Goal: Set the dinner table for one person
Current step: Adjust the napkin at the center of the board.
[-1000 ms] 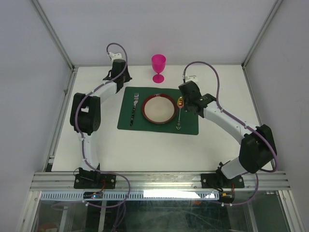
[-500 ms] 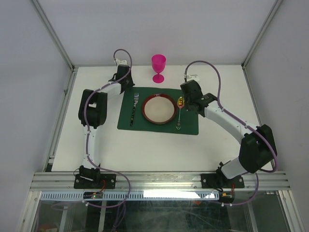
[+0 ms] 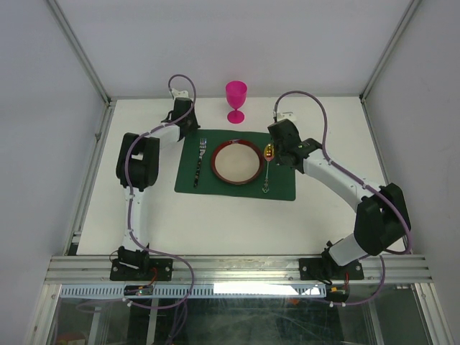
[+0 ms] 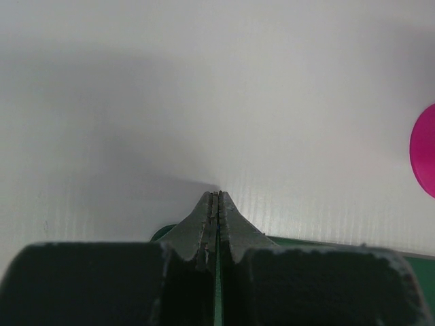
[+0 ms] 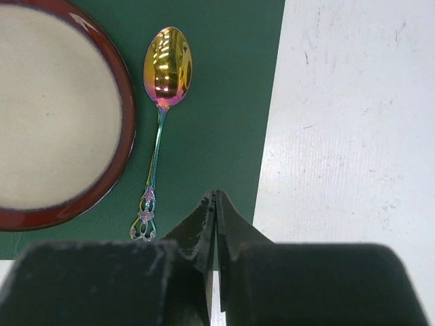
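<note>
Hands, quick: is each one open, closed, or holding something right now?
Left hand: closed, holding nothing visible.
Right hand: closed, holding nothing visible.

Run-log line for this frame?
left gripper shut at dark green placemat far-left corner | right gripper shut beside iridescent gold spoon | red-rimmed round plate, fork, pink goblet placed

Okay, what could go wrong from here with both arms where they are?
1. The left gripper, shut, sits at the placemat's far left corner with the pink goblet close on its right; a sideways swing might topple it.
2. The right gripper, shut, hangs over the placemat's right edge beside the spoon's handle; pulling away carelessly could knock the spoon askew.
</note>
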